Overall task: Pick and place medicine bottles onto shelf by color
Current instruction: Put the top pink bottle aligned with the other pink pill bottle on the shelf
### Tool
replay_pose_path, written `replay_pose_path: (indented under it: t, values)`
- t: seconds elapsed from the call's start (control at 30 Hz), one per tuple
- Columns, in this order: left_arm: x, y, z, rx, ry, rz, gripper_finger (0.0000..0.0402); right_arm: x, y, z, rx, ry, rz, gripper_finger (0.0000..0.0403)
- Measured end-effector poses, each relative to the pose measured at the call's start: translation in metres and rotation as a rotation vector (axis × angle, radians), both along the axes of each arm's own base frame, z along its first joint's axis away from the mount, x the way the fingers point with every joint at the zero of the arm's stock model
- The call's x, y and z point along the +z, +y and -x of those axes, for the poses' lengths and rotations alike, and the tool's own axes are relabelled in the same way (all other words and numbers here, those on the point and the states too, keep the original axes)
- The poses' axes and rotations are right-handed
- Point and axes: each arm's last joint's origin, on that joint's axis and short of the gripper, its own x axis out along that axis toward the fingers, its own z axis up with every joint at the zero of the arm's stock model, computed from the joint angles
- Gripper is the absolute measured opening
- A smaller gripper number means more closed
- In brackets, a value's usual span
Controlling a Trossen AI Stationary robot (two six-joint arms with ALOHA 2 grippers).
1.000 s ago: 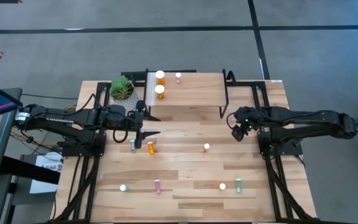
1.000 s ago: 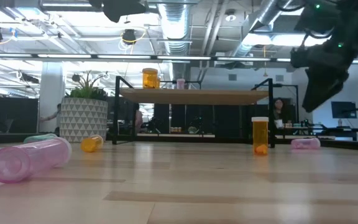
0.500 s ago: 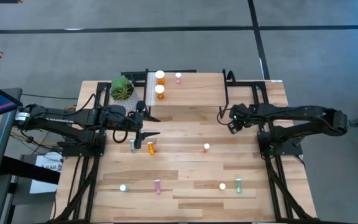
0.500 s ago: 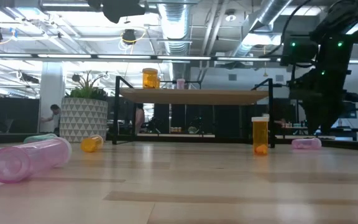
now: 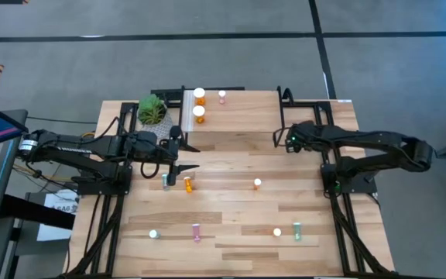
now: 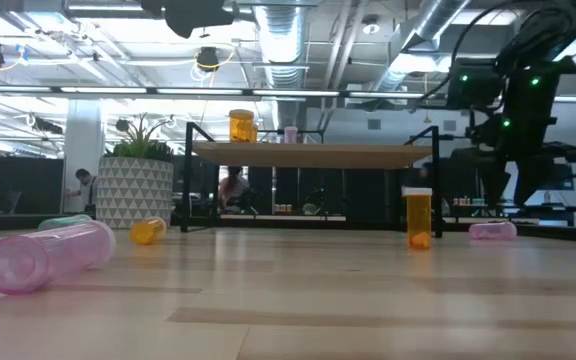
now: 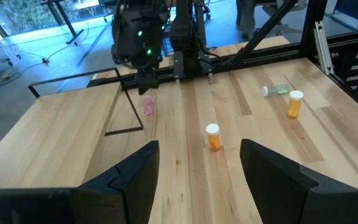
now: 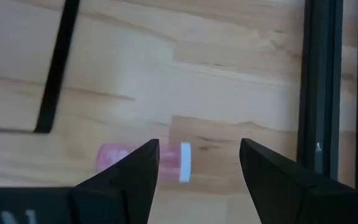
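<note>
Pink and lying on its side, the small bottle (image 8: pixel 143 163) sits directly beneath the right gripper (image 8: pixel 199 180), whose empty fingers gape wide; clipped off-centre, it could roll away. Beyond, the shelf (image 5: pixel 242 112) awaits, while the left gripper (image 5: pixel 186 165) idles open mid-table
</note>
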Motion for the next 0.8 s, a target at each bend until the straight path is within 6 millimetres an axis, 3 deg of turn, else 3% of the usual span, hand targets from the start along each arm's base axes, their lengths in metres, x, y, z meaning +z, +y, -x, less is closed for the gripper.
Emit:
replay_pose_path:
  t: [0.37, 0.6, 0.8]
  values:
    - [-0.001, 0.000, 0.000, 0.001, 0.006, 0.005, 0.0212, -0.017, -0.010, -0.008, 0.005, 0.055, -0.025, 0.0233]
    - [0.000, 0.000, 0.000, 0.003, 0.004, 0.010, 0.0212, -0.032, 0.001, -0.008, 0.044, 0.047, -0.097, 0.0230]
    - [0.000, 0.000, 0.000, 0.006, 0.003, 0.021, 0.0212, -0.033, 0.022, -0.016, 0.090, -0.023, -0.156, 0.0230]
